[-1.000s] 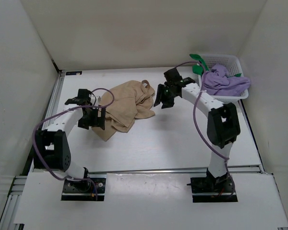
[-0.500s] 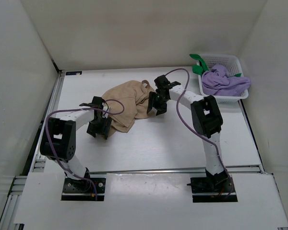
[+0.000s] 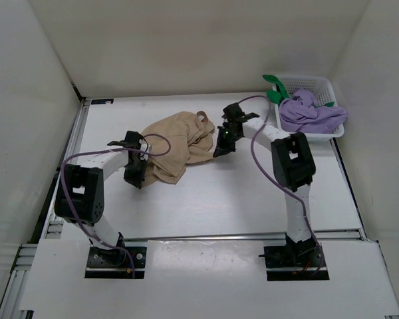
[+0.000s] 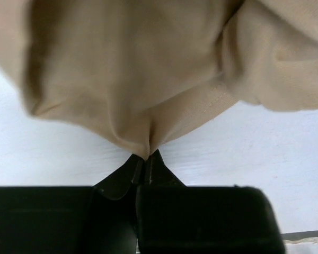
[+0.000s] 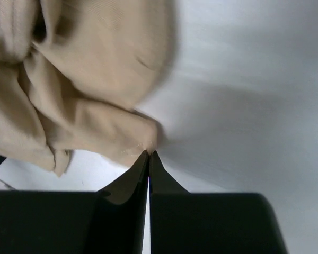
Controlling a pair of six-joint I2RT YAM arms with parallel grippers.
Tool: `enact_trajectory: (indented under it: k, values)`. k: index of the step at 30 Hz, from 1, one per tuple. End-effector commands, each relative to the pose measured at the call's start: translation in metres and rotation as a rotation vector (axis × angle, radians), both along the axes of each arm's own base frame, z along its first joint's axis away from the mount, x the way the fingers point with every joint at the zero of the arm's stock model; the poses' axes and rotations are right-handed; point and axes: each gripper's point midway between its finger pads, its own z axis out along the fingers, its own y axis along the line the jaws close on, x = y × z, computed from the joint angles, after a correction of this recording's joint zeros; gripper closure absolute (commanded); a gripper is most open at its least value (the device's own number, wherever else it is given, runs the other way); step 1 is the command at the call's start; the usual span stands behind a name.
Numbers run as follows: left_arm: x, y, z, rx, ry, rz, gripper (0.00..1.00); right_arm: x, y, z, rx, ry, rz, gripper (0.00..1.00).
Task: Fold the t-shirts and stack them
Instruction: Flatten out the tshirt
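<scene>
We see the tan t-shirt (image 3: 176, 143) crumpled left of the basket (image 3: 319, 83). The left gripper (image 4: 147, 159) is clamped shut on its hem far from the basket, the right gripper (image 5: 149, 154) pinched shut on the basket-side edge. Step, we reckon: grasping two edges. Next, pull apart evenly.

White basket (image 3: 317, 84) on white table (image 3: 239, 199)

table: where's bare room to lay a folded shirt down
Widest bare table lies near, between the tan t-shirt and the arm bases. Another patch sits in front of the white basket. Crowded mid-table, where the left gripper and right gripper pinch the t-shirt.
</scene>
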Motion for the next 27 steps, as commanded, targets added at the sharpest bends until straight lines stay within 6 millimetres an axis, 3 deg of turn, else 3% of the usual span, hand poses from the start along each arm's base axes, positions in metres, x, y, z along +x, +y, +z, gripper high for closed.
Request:
enact_trajectory:
  k: [1,2,4,5,7,8,13,16,17,19,20,21,24,25,27]
  values:
    - [0.020,0.017,0.058,-0.001,-0.189,0.058,0.90,0.019,-0.035,0.100,0.128,-0.179,-0.072,1.00]
    - [0.031,0.024,0.082,-0.008,-0.254,0.088,0.90,0.024,-0.056,0.143,0.160,-0.268,-0.114,1.00]
    - [0.037,0.030,0.121,-0.030,-0.350,0.115,0.90,0.028,-0.090,0.181,0.166,-0.361,-0.188,1.00]
    - [0.041,0.041,0.160,-0.036,-0.444,0.148,0.90,0.018,-0.104,0.219,0.180,-0.446,-0.215,1.00]
    - [0.040,0.047,0.192,-0.050,-0.514,0.170,0.90,0.013,-0.130,0.253,0.144,-0.552,-0.263,1.00]
    - [0.037,0.053,0.209,-0.048,-0.555,0.189,0.90,0.001,-0.145,0.283,0.147,-0.627,-0.296,1.00]
    - [0.024,0.062,0.260,-0.062,-0.610,0.220,0.90,-0.037,-0.174,0.355,0.140,-0.828,-0.348,1.00]
    - [0.026,0.075,0.285,-0.075,-0.643,0.261,0.90,-0.046,-0.199,0.382,0.124,-0.888,-0.425,1.00]
    - [0.024,0.078,0.284,-0.078,-0.624,0.273,0.90,-0.052,-0.206,0.399,0.121,-0.922,-0.446,1.00]
    - [0.028,0.095,0.275,-0.061,-0.579,0.331,0.90,-0.051,-0.217,0.410,0.097,-0.960,-0.473,1.00]
    - [0.031,0.101,0.269,-0.057,-0.560,0.349,0.90,-0.050,-0.221,0.407,0.074,-0.958,-0.482,1.00]
    - [0.032,0.103,0.250,-0.066,-0.481,0.363,0.90,-0.048,-0.227,0.407,0.051,-0.963,-0.510,1.00]
    - [0.041,0.105,0.222,-0.068,-0.386,0.369,0.90,-0.029,-0.219,0.388,0.054,-0.901,-0.481,1.00]
    - [0.055,0.108,0.212,-0.068,-0.380,0.370,0.90,-0.017,-0.214,0.381,0.069,-0.868,-0.469,1.00]
    - [0.072,0.110,0.213,-0.058,-0.417,0.359,0.90,-0.008,-0.202,0.375,0.118,-0.823,-0.444,1.00]
